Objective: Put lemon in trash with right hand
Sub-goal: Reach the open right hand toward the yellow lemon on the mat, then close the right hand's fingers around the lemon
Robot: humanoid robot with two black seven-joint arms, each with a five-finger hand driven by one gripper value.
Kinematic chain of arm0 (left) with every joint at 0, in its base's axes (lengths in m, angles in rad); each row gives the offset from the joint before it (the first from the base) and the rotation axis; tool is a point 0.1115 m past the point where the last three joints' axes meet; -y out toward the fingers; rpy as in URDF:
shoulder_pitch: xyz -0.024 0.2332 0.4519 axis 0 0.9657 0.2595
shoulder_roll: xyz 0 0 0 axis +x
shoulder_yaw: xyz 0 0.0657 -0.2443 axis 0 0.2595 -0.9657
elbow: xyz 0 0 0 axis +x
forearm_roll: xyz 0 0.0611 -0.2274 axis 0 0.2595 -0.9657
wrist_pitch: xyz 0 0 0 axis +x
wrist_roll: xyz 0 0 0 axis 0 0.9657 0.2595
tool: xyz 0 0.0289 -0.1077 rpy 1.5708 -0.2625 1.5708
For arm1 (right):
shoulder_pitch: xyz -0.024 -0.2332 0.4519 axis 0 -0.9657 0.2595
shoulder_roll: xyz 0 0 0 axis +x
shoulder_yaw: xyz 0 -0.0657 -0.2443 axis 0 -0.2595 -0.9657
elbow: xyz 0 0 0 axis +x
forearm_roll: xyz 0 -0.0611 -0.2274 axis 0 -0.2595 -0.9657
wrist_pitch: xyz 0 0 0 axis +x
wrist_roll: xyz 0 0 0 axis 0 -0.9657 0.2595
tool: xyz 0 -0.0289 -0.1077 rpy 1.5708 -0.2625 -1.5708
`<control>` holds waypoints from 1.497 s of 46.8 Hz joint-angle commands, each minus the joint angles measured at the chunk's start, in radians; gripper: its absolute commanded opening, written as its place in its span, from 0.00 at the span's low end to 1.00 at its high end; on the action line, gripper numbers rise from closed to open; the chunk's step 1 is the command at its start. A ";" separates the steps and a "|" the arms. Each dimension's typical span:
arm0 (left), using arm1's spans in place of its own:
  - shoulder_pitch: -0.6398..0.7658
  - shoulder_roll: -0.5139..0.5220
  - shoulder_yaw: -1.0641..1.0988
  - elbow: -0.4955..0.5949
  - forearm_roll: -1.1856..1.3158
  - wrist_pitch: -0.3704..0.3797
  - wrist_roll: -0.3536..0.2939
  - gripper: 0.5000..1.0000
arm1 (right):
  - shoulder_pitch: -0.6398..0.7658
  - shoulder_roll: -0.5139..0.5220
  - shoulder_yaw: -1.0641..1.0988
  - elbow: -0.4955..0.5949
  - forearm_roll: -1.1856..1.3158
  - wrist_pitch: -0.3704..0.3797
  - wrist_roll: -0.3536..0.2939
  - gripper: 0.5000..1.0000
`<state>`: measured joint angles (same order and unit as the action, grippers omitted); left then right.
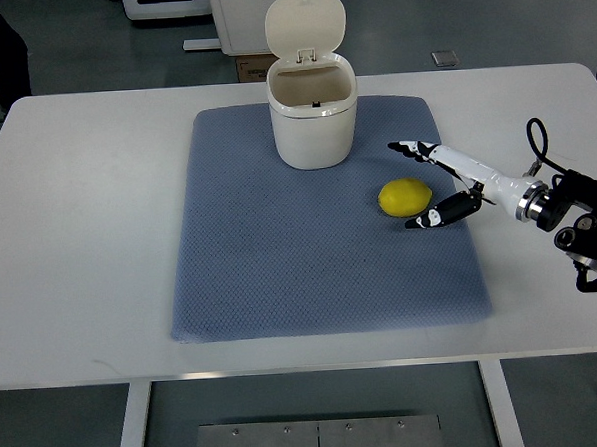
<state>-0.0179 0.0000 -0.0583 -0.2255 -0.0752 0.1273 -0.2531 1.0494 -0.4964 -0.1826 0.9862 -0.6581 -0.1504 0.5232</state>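
We logged one steep overhead view of a white table (89, 244) with a blue-grey mat (280, 254) spread across its middle. The lemon (405, 196) lay on the mat's right half, toward the right edge, resting flat on the fabric and clear of the bin.

The trash bin (313, 123), a small cream-white tub, stood upright on the far part of the mat, left of the lemon and farther from the camera. Its lid (306, 25) was flipped up and back on the hinge, and we could see into the open mouth; the inside looked pale, with a small dark spot at the near rim we could not identify.

The right hand (456, 180) came in from the picture's right edge, white-shelled with dark fingertips, wrist and cable visible over the bare table. Its fingers (415, 147) were spread apart and grasped nothing: one set reached past the lemon's far side, the other dark-tipped digit lay just beside the lemon's near-right side. We could not tell whether that lower tip touched the fruit's skin.

Beyond the table's far edge we noted grey floor and the base of some white equipment (167, 4).
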 commanded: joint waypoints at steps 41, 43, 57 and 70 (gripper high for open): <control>0.001 0.000 0.000 0.000 0.000 0.000 0.000 1.00 | 0.001 0.059 -0.054 -0.063 0.000 -0.021 0.005 0.75; -0.001 0.000 0.000 0.000 0.000 0.000 0.000 1.00 | 0.004 0.062 -0.055 -0.063 0.000 -0.021 0.005 0.74; -0.001 0.000 0.000 0.000 0.000 0.000 0.000 1.00 | 0.034 0.062 -0.101 -0.063 0.000 -0.021 0.006 0.48; -0.001 0.000 0.000 0.000 0.000 0.000 0.000 1.00 | 0.053 0.076 -0.118 -0.063 0.003 -0.021 0.005 0.00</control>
<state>-0.0184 0.0000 -0.0582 -0.2255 -0.0752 0.1273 -0.2531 1.0963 -0.4230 -0.3008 0.9234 -0.6573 -0.1718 0.5289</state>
